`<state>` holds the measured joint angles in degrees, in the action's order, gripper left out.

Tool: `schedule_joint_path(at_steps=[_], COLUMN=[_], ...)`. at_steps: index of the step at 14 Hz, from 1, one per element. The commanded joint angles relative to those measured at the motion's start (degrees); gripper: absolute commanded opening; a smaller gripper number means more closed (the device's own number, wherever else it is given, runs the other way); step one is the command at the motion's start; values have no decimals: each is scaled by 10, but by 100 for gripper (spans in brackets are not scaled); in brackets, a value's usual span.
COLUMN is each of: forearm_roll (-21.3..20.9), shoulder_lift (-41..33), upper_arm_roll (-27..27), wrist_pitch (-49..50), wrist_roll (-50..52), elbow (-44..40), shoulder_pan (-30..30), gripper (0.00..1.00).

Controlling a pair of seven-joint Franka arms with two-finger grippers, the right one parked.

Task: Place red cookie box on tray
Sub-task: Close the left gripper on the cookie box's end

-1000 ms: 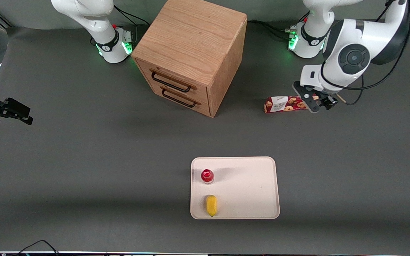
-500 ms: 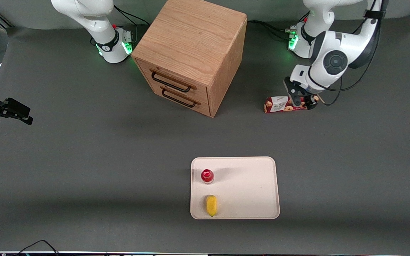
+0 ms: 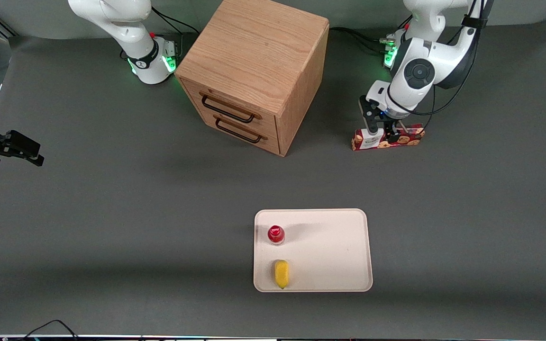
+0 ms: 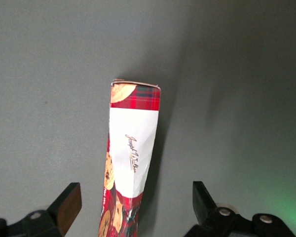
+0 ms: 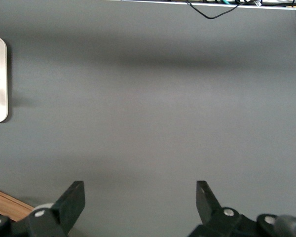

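The red cookie box lies flat on the grey table, beside the wooden drawer cabinet and toward the working arm's end. In the wrist view the red cookie box shows its white label patch and cookie print. My gripper hangs just above the box's middle. It is open, with the gripper straddling the box, one finger on each long side, neither touching it. The cream-white tray lies nearer the front camera, well apart from the box.
A small red-capped bottle and a yellow object sit on the tray at its side toward the parked arm. The wooden two-drawer cabinet stands beside the box, farther from the camera than the tray.
My gripper has travelled along the box from its outer end to over its middle, toward the cabinet, and has come lower. The box has not moved.
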<state>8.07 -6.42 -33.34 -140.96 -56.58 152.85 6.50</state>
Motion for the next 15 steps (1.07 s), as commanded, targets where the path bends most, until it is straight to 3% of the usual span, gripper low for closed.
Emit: schedule_joint_path(at_steps=[1,8,9,11,12,13,15], forearm_roll=[10,10,10,9,9,8,8], shoulder_lift=[3,25,33,40,41,44,45], upper_arm_roll=[1,13,14,17,21,21,27], wrist_pitch=[-27,-85,-96,-103,-104,-104,-104], wrist_roll=[-33,-75,-75,-84,-88,-90,-91], elbow=[20,56,56,56,55,55,54], shoulder_pan=[3,13,13,14,13,14,14], gripper=[100,100,96,64,39,23,2])
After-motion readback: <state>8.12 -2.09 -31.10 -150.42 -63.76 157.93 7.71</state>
